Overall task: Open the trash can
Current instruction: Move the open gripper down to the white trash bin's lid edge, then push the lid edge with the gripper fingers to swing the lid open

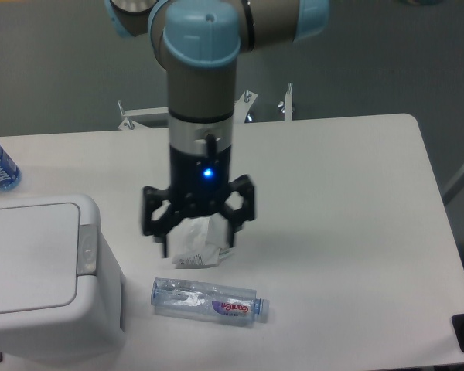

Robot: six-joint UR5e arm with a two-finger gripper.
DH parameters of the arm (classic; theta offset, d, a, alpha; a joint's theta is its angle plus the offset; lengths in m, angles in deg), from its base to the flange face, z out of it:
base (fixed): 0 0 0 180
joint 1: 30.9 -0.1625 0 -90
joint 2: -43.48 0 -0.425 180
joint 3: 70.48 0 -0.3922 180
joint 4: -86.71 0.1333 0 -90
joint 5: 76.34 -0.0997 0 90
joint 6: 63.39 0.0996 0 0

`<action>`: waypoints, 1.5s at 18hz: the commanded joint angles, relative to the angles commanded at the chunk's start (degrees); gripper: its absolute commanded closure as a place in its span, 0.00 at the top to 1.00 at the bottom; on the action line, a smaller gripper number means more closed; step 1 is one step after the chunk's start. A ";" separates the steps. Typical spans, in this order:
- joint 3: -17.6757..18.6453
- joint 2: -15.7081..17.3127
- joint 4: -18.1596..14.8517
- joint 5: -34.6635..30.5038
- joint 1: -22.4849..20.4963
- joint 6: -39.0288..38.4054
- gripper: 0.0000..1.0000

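The clear plastic bottle lying on its side (209, 301) bears a purple-and-white label with red lettering, too blurred to read with certainty.

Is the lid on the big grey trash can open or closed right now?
Closed. The trash can has its flat lid lying level on top, and the open gripper hovers off to its side, not touching it.
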 joint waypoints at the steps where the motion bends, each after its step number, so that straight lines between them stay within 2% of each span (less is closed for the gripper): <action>1: 0.09 -0.17 0.00 0.54 0.09 -0.62 1.00; 11: 0.35 -0.53 -0.09 0.19 3.07 -3.88 1.00; 27: 1.85 -0.70 0.18 0.01 3.51 -4.67 1.00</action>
